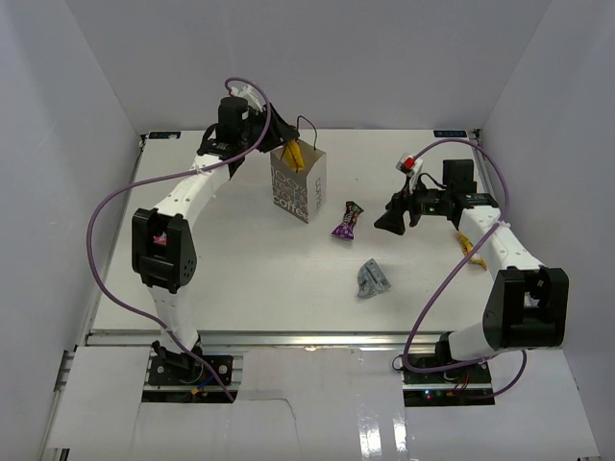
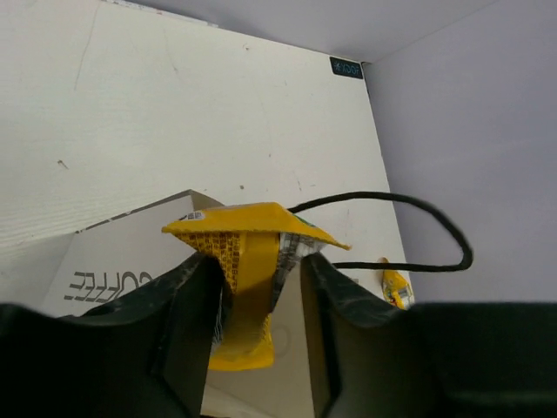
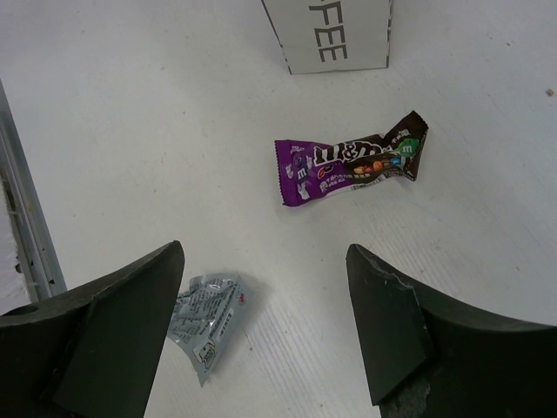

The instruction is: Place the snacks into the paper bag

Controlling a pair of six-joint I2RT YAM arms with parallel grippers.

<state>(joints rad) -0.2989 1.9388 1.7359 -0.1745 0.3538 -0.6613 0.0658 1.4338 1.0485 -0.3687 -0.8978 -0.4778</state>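
Left gripper [image 2: 261, 272] over the open top of the paper bag [image 1: 288, 188], bag upright on the counter [image 1: 240, 279] at about 11 o'clock from counter centre in the top view. Yellow snack [image 2: 248, 261] stands on end between the fingers, its lower end dipping into the bag mouth and its crimped top flaring above the fingertips. Gripper partly open; snack touches the left pad and sits close to the right one, cannot tell if it's actually clamped. Black loop handle [image 2: 418, 209] sticks out at 3 o'clock of the snack in the left wrist view, with a second yellow snack [image 2: 396, 287] lying on the counter past the bag, under the loop.

Right gripper [image 3: 265, 254] wide open, nothing in it, hovering above the counter. Purple snack [image 3: 348, 161] flat on the counter at 4 o'clock of the bag, and at 9 o'clock of the right gripper in the top view. Silver-grey snack [image 3: 209, 318] on the counter at 5 o'clock of the purple one, well apart from it. Neither touches the gripper
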